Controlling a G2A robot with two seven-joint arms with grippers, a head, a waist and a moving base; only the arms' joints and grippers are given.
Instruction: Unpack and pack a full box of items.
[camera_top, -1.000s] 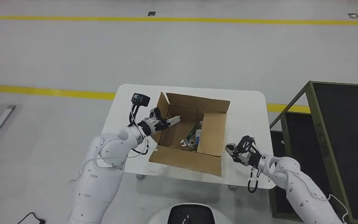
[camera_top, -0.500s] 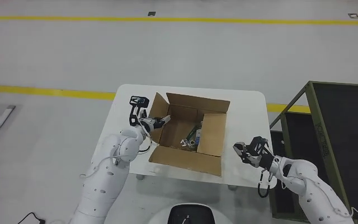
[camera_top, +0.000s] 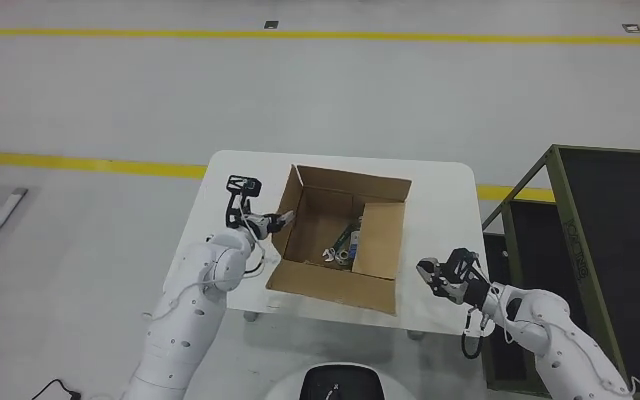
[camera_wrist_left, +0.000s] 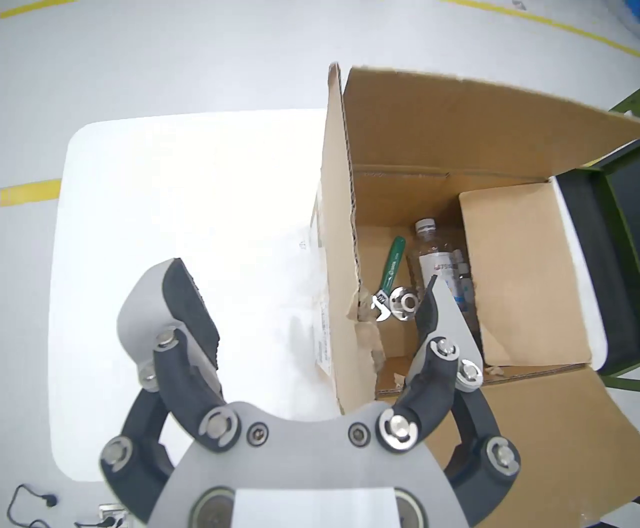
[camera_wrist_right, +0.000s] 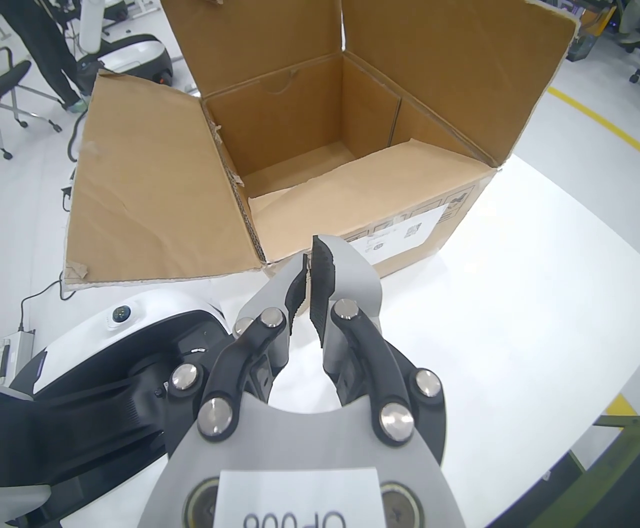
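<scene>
Backed out of the mid-table box, my left gripper now sits at its 9 o'clock, wide open and empty, straddling the flap. Right gripper has drifted to 4 o'clock, pinched closed, empty. Wrench and bottle remain inside, so I judge unpacking has barely begun.

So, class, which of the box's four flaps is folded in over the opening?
The flap nearest the right gripper; the other three stand up or splay outward.
</scene>
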